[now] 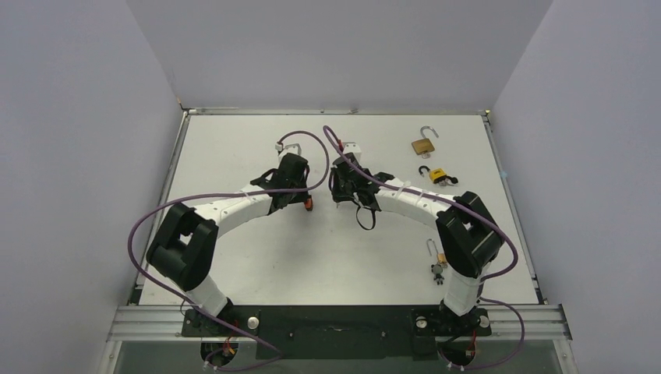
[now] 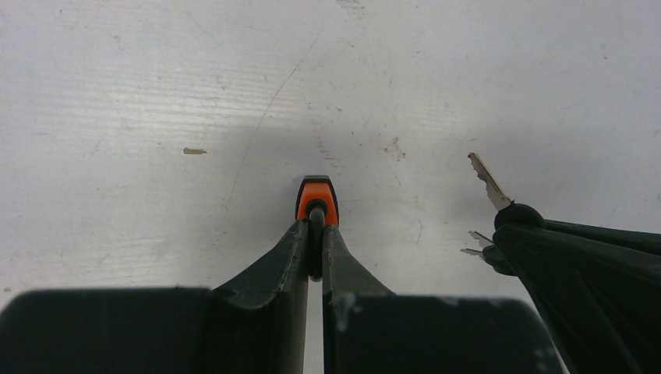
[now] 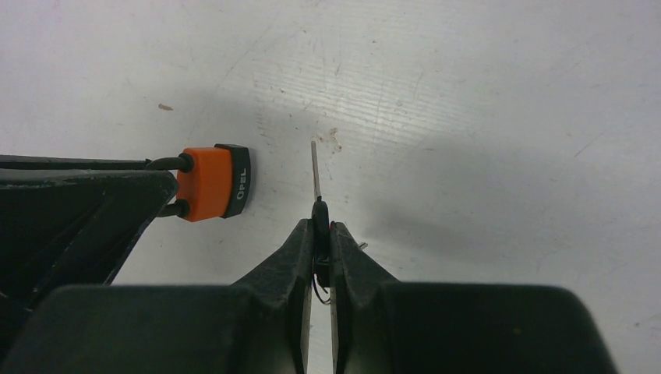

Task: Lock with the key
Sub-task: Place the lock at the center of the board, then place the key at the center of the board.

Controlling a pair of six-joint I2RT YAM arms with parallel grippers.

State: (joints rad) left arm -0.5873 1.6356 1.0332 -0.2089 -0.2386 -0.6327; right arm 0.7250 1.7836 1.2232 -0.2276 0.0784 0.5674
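- The lock [image 2: 316, 199] is small, hard and light. Its orange body looks smooth, so it could slip or swing. The thin loop on top is the best place to grab it.
- The key [image 3: 316, 175] is thin, stiff metal. It is best held by its fat black head, so the blade sticks out free.
- The left gripper [image 2: 314, 234] is squeezed almost closed. It pinches the lock by its loop, low over the table [image 2: 117, 117]. I cannot tell if the lock touches the table.
- The right gripper [image 3: 321, 230] is squeezed tight too. It pinches the key's head, and the blade points out ahead.
- Lock and key are near each other in the middle of the table, but not touching. The keyhole is hidden.
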